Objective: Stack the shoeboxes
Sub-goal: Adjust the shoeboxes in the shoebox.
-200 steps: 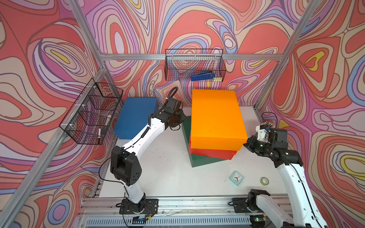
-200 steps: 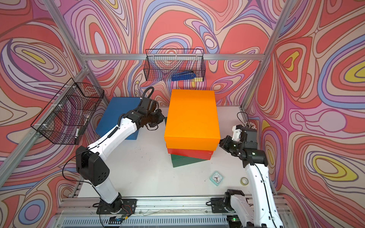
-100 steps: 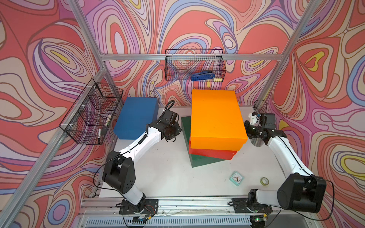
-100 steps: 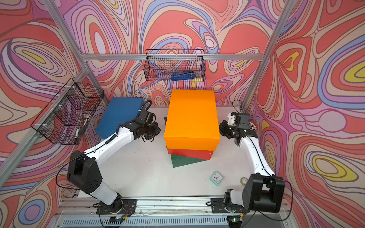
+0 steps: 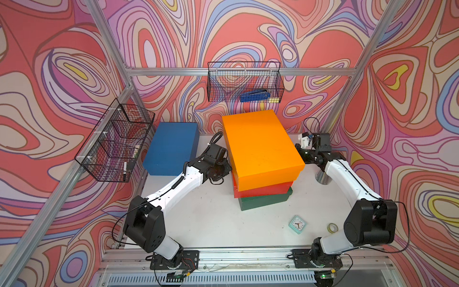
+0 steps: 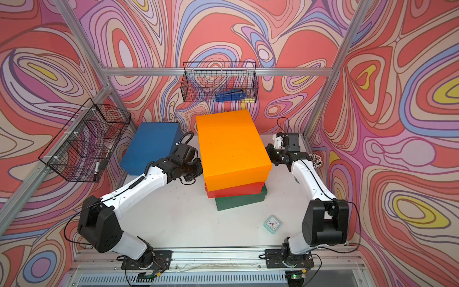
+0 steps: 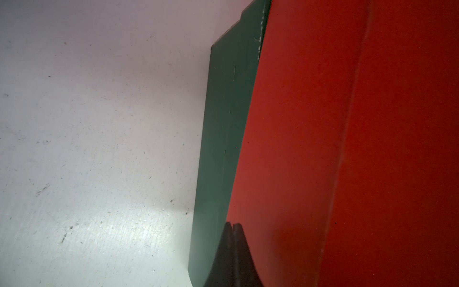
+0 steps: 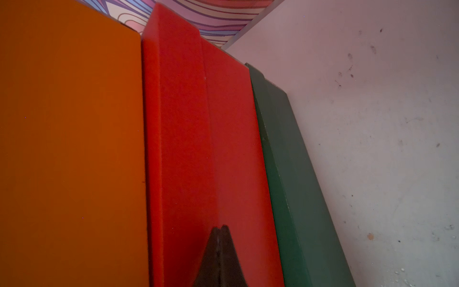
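Observation:
Three shoeboxes form a pile in the middle of the table: the orange shoebox [image 5: 260,144] on top, the red shoebox [image 5: 263,190] under it, the dark green shoebox [image 5: 264,201] at the bottom and slightly askew. A blue shoebox [image 5: 171,146] lies alone at the back left. My left gripper [image 7: 232,225] is shut and empty, its tip at the pile's left side where red meets green. My right gripper [image 8: 221,227] is also shut and empty, pointing at the red shoebox's right side. Both tips sit under the orange lid's overhang in both top views.
A small mint clock [image 5: 297,224] and a tape roll [image 5: 332,227] lie at the front right. A metal cone [image 5: 323,177] stands under the right arm. Wire baskets hang on the back wall [image 5: 244,82] and left wall [image 5: 116,141].
The right arm swung from the front right back to the pile's right side. The left wrist dropped and moved in against the pile's left side. The orange and red boxes have turned and shifted left.

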Robot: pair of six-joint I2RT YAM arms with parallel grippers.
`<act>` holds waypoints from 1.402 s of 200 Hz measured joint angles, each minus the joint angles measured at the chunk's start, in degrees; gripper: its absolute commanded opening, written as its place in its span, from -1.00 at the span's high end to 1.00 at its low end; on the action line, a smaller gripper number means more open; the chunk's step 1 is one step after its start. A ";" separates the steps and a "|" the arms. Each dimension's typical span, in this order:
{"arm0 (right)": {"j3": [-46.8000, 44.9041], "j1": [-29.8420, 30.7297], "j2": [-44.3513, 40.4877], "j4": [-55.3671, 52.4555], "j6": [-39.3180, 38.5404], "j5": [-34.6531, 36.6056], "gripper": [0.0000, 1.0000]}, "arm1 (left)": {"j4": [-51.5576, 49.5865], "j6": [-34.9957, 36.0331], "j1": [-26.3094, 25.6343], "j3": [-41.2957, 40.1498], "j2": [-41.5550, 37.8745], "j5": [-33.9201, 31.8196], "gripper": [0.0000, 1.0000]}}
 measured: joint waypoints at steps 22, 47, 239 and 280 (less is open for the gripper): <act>0.96 -0.04 1.16 0.39 0.39 -0.24 1.00 | 0.70 -0.55 -0.17 0.02 0.42 0.07 1.00; 1.16 -0.02 2.45 1.49 1.16 -0.66 1.00 | 1.38 -1.16 -1.42 0.31 1.73 0.28 1.00; 1.27 -4.17 2.71 -3.89 -2.32 6.10 1.00 | -0.20 -3.08 -7.72 -0.07 -1.25 -1.36 1.00; -3.98 -6.71 1.27 -5.66 -4.11 10.23 1.00 | -0.20 -3.85 -7.85 -8.17 -9.29 -2.23 1.00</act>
